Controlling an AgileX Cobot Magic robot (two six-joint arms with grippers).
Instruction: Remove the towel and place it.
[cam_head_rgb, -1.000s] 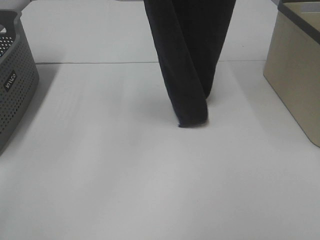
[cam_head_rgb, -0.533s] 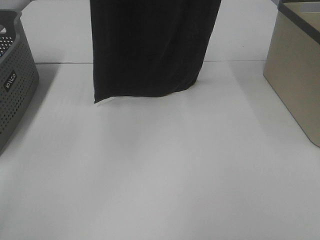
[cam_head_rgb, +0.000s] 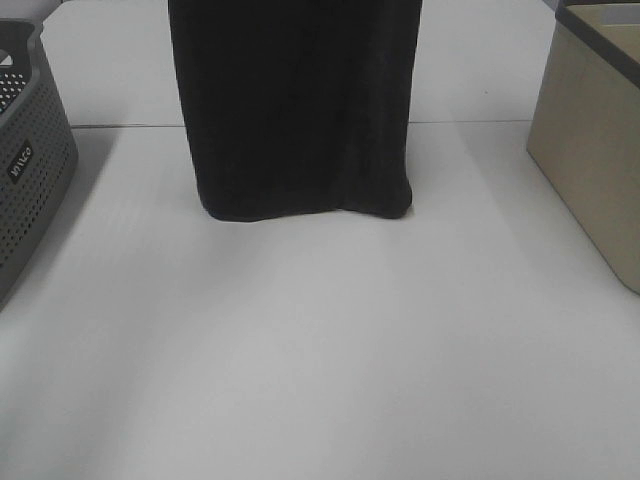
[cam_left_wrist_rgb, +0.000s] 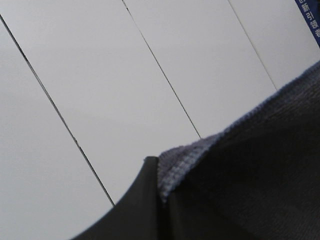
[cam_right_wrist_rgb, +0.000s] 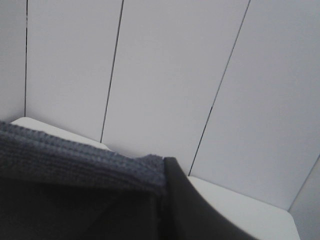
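The towel (cam_head_rgb: 295, 110) is hanging, long axis vertical, below the left claw (cam_left_wrist_rgb: 159, 172) and right claw (cam_right_wrist_rgb: 162, 172), both clamping its top edge, lower end touching the worktop (cam_head_rgb: 320, 350); the basket (cam_head_rgb: 35, 190) lettering is too blurred to read

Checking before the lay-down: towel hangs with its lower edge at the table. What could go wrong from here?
1. The towel hangs smooth down to its lower edge; lowering straight down would likely pile it into folds instead of laying it flat.
2. In the left wrist view only the hemmed corner sits by the left gripper finger; such a shallow hold might slip.
3. A wide sideways drag could brush the grey perforated basket or the beige box.
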